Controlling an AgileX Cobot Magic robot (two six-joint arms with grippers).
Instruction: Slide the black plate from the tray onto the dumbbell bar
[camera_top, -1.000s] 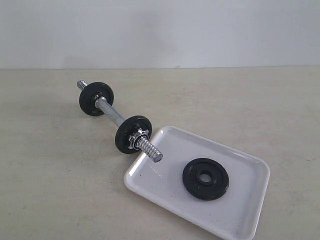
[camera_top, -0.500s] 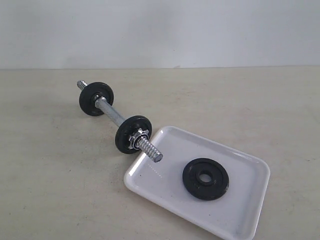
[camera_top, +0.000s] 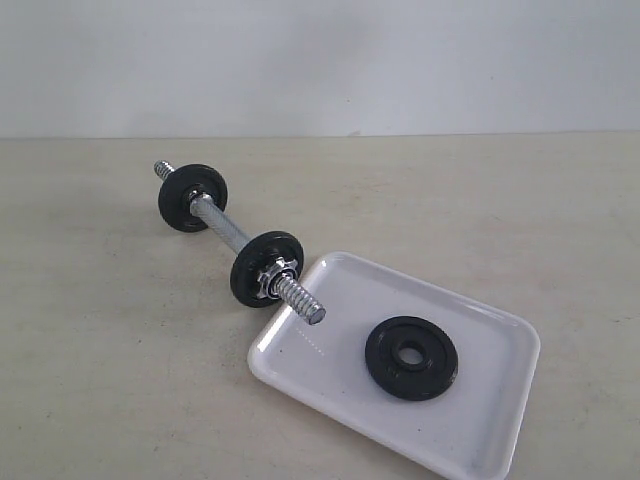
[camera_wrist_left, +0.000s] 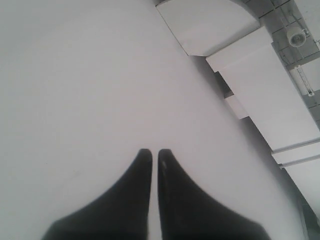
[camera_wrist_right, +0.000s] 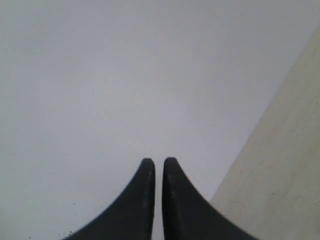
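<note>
The black plate (camera_top: 411, 357) lies flat in the white tray (camera_top: 320, 345) at the front right of the exterior view. The dumbbell bar (camera_top: 240, 237) lies on the table to the tray's left, with two small black discs on it and a silver star nut (camera_top: 273, 275) by the nearer disc. Its bare threaded end (camera_top: 303, 298) hangs over the tray's corner. Neither arm shows in the exterior view. My left gripper (camera_wrist_left: 155, 152) is shut and holds nothing, facing the white ceiling. My right gripper (camera_wrist_right: 158, 161) is also shut and holds nothing.
The beige table (camera_top: 500, 220) runs back to a plain white wall (camera_top: 320, 60). A strip of table edge (camera_wrist_right: 280, 180) shows in the right wrist view. White panels and a ceiling grid (camera_wrist_left: 280, 55) show in the left wrist view.
</note>
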